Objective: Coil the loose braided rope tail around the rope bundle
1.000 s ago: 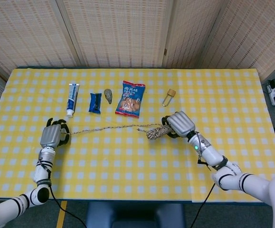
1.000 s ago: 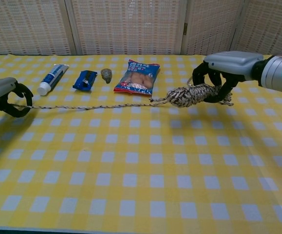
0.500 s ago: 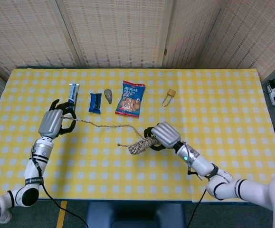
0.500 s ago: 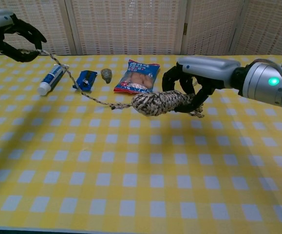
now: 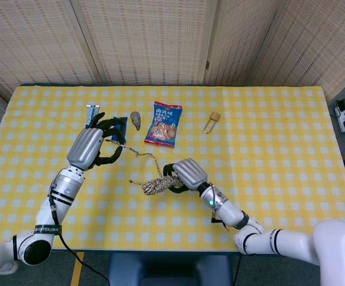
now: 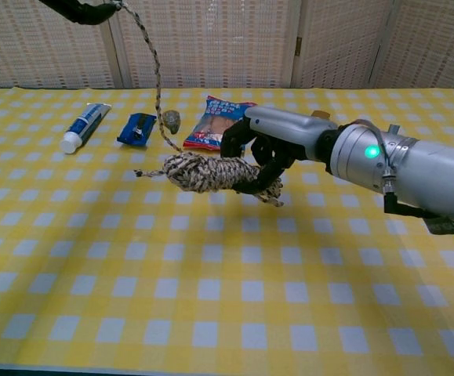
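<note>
My right hand (image 5: 183,174) (image 6: 259,153) grips one end of the braided rope bundle (image 5: 155,186) (image 6: 205,172) and holds it above the yellow checked table. The loose tail (image 5: 146,158) (image 6: 154,78) runs from the bundle up to my left hand (image 5: 95,146) (image 6: 85,8), which pinches its far end high over the table's left side. In the chest view only the fingers of the left hand show at the top edge. A short frayed end sticks out of the bundle's left side.
Along the back lie a toothpaste tube (image 5: 90,114) (image 6: 84,126), a blue packet (image 5: 120,124) (image 6: 137,128), a small grey stone (image 5: 136,120) (image 6: 171,120), a snack bag (image 5: 165,123) (image 6: 219,121) and a small brass padlock (image 5: 212,121).
Both hands moved inward. The right hand carried the bundle left and toward the front. The left hand lifted the tail high, so the tail now hangs steeply down to the bundle.
</note>
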### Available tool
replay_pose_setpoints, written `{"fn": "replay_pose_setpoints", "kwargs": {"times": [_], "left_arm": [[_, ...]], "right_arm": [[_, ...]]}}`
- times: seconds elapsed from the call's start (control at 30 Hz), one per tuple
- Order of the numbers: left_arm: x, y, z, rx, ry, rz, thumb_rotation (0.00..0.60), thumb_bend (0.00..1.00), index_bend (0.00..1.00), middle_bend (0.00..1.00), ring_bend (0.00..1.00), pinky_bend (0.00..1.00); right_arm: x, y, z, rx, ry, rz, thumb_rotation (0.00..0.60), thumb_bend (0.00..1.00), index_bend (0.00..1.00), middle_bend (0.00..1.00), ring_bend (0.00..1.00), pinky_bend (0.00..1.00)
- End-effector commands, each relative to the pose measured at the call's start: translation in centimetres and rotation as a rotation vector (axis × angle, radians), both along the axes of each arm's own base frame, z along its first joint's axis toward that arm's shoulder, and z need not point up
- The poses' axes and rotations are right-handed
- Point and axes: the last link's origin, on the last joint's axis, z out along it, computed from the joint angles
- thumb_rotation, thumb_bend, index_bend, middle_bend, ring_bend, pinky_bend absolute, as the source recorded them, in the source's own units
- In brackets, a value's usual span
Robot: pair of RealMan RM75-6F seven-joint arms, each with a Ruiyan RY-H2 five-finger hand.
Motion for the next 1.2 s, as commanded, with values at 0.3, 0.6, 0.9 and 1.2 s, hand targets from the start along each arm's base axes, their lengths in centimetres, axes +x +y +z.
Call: {"fn": "replay_pose_setpoints", "kwargs": {"times": [0.3,0.6,0.9,1.2], "left_arm": [[0.8,-3.9,0.7,-0.047,-0.014,-0.101,0.6,0.56,0.63,0.28,0.25,0.03],[-0.5,-4.8,1.4,-0.031,0.021,-0.135,0.6,0.56,0.62,0.28,0.25,0.03],[-2.9,-0.4,1.7,0.065,0.066,0.022,0.6,0.56,0.62,0.28,0.25,0.03],[0.1,-0.6,0.7,0.028,0.021,-0.033,0.6,0.56,0.61,0.28,0.24,0.03]], "right_arm": [[2.5,-1.0,-2.6,-0.059,-0.257,-0.201,0.6,0.54,0.83,0.68,0.75,0.6],[3.4,-0.9,-3.6,-0.025,-0.35,-0.218,0.6,0.54,0.84,0.68,0.75,0.6],[1.8,0.9,-1.9,0.001,-0.361,-0.128,0.6,0.54,0.84,0.69,0.76,0.6],[4.1,1.6,-4.1,0.089,-0.316,-0.147,0.6,0.54,0.84,0.69,0.76,0.61]]}}
